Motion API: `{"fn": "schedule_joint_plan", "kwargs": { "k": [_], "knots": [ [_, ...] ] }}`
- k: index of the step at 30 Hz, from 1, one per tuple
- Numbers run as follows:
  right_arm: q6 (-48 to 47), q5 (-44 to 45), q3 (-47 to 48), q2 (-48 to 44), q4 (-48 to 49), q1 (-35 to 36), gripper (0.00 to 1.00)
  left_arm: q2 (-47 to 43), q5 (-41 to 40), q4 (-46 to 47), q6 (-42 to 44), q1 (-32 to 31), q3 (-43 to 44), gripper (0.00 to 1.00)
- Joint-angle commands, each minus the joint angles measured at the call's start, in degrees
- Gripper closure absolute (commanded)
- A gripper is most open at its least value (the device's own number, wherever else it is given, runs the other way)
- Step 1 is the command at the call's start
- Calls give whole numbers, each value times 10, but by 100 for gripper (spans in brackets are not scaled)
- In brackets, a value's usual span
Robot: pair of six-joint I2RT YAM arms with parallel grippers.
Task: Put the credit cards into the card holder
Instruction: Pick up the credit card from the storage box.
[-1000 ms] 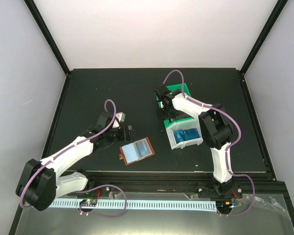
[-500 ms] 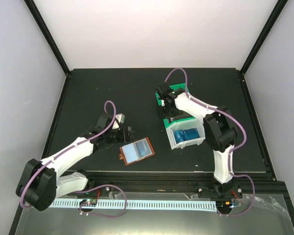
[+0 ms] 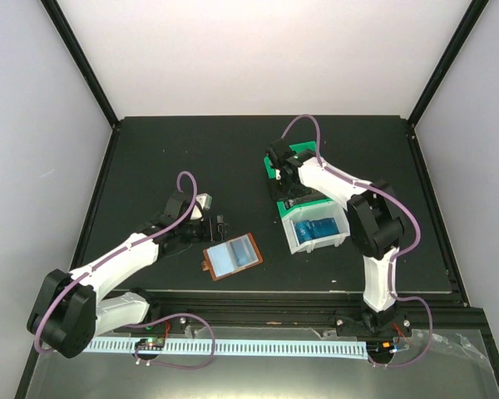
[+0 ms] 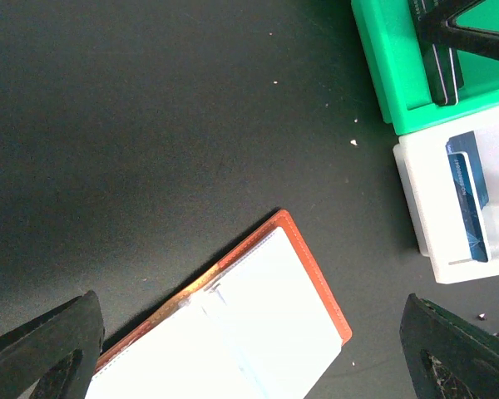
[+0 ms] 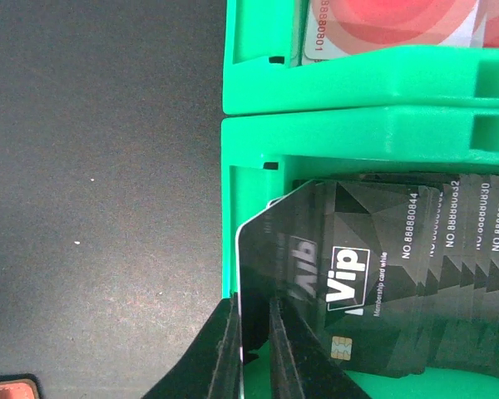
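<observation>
Matte black table [image 3: 150, 158], white walls [image 3: 274, 50] around it, dark surface stretching to the far edge. Right claw [image 5: 255, 341] pinches the thin edge of a glossy black card [image 5: 349, 258] in the green plastic tray [image 5: 349, 125]. Left claw [image 3: 219, 223] hangs wide open, empty, by the opened brown holder [image 3: 232, 257].

Lab test cell: white panel walls [image 3: 258, 50], black frame [image 3: 85, 71], black table [image 3: 166, 150].
</observation>
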Motion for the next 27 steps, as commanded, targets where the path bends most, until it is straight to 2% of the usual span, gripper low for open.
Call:
{"fn": "schedule_joint_plan", "kwargs": {
  "k": [1,8,13,20,27],
  "knots": [
    [6,0,-7,-30,1,-1,89,4,11,13,-4,4,-1,1],
    [9,-1,-10,-46,2,-3,96,4,14,15,-5,4,0,1],
    [11,14,-17,-61,2,-6,98,4,18,16,-5,5,0,1],
    [8,90,-21,-89,-7,-7,99,0,19,14,-5,5,1,1],
    [0,82,-27,-94,-5,-10,99,-1,22,15,-8,5,1,1]
  ]
}}
